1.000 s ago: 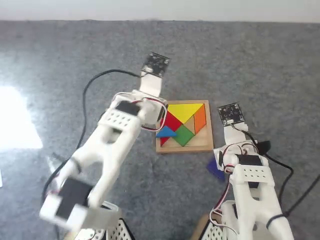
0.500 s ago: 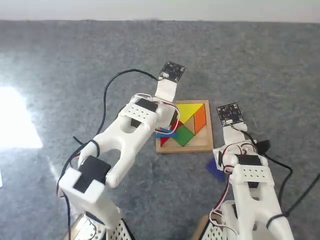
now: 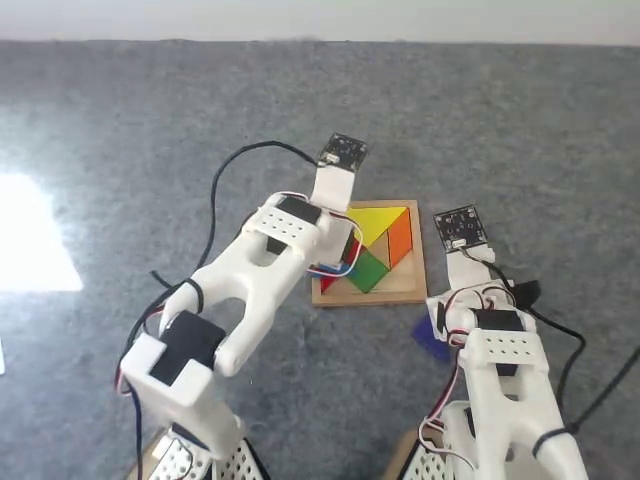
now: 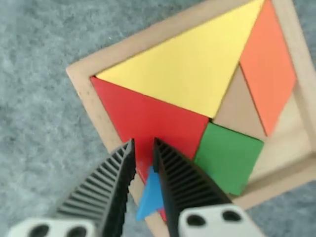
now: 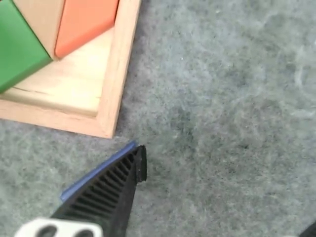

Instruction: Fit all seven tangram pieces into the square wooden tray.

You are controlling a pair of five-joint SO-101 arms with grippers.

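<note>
Tangram assembly on a grey worktop (image 3: 520, 130). The square wooden tray (image 3: 372, 296) is placed near the middle, with a yellow triangle (image 4: 192, 69), red triangle (image 4: 148, 116), green square (image 4: 227, 158) and orange parallelogram (image 4: 266, 64) seated in it. The left hand (image 4: 143, 146) is closed to a narrow gap on a blue triangle (image 4: 150, 195), held over the red triangle. A dark blue piece (image 5: 89, 175) is seen on the worktop outside a tray corner, just beside the right hand (image 5: 134, 165), whose opening cannot be told.
</note>
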